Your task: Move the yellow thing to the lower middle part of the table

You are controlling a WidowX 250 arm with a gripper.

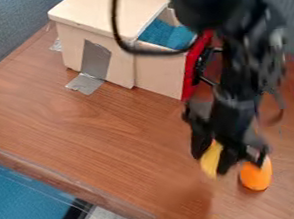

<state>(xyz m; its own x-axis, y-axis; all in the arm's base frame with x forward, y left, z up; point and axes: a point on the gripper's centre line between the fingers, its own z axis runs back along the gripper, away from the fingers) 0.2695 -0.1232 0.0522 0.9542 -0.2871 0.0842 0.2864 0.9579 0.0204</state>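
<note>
Yellow oblong piece (211, 159), just left of the orange rounded object (256, 175) in the view, is seemingly pinched by the gripper (213, 162), its fingers parted by the piece's width and its long axis roughly aligned with them.

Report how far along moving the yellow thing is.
Already done, by the look of it: the gripper has reached the yellow thing and closed on it. In hand: the yellow thing, between the fingers, beside the orange thing; whether it is clear of the table I can't tell. Left: setting it at the table's lower middle and letting go.
</note>
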